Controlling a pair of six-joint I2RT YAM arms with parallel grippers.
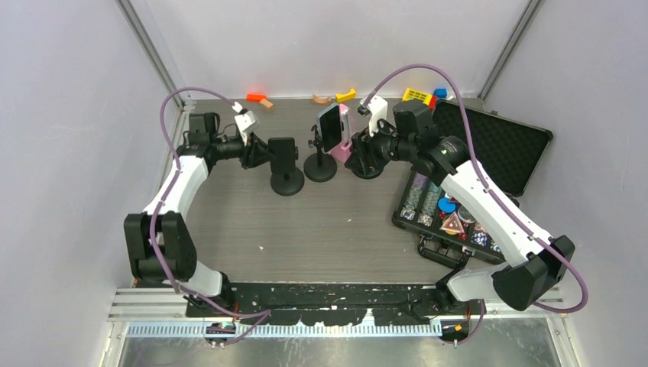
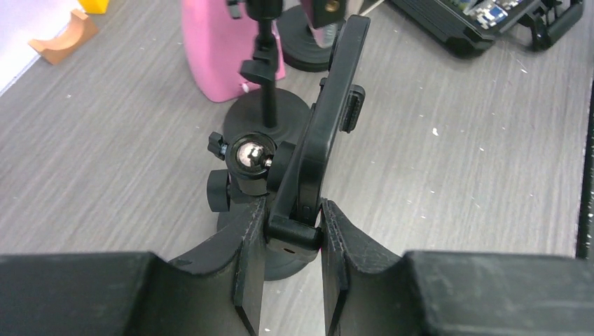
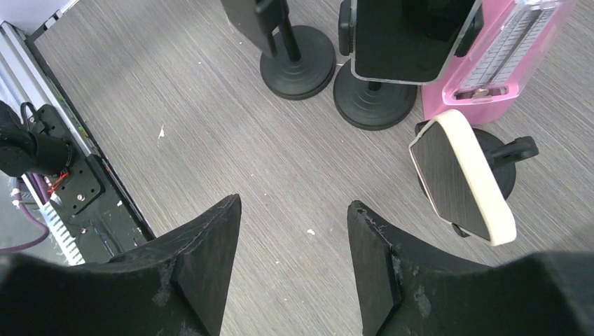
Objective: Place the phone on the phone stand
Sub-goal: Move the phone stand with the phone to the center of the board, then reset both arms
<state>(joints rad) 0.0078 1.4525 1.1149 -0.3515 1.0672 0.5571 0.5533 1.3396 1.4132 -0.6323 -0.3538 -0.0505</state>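
The black cradle of the left phone stand is empty, beside its ball joint. My left gripper is shut on the side of the empty cradle, and in the top view the left gripper sits just left of that stand. A phone in a clear case is clamped on the middle stand. My right gripper hangs open over bare table with nothing between its fingers, and the top view shows the right gripper right of the middle stand.
A pink box stands by the middle stand. A third stand carries a cream-edged pad. An open black case with coloured chips lies at the right. Small orange and yellow blocks line the back wall.
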